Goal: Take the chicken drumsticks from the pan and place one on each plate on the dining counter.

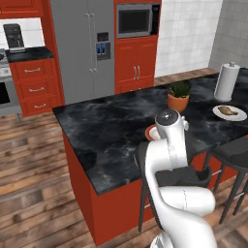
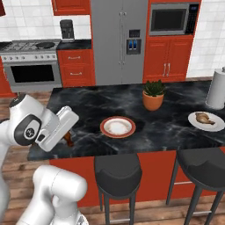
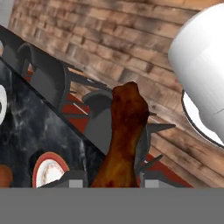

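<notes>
On my hand view the darker drumstick (image 3: 124, 135) fills the middle: reddish-brown, glossy, its narrow end away from the hand and its thick end running down between the fingertips (image 3: 151, 177), which press on it from both sides. The gripper (image 3: 114, 179) is closed on it, and from the right base view I see it (image 2: 67, 137) hanging just off the near left edge of the dining counter (image 2: 88, 110), the meat a small dark-red lump under the white hand.

The red-rimmed plate (image 2: 117, 127) sits near the counter's front edge, with bare white in its middle. Well to its right the pale plate (image 2: 206, 121) holds the golden-brown drumstick (image 2: 204, 117), close to the right end of the top. In the left base view that plate (image 1: 229, 113) is at the far right, just beside the paper towel roll (image 1: 226, 81).

Between the gripper and the red-rimmed plate I see bare black marble. The plant pot (image 2: 153, 99) stands behind and to the right of that plate. Two dark stools (image 2: 117, 172) are tucked under the front edge, below the counter top.
</notes>
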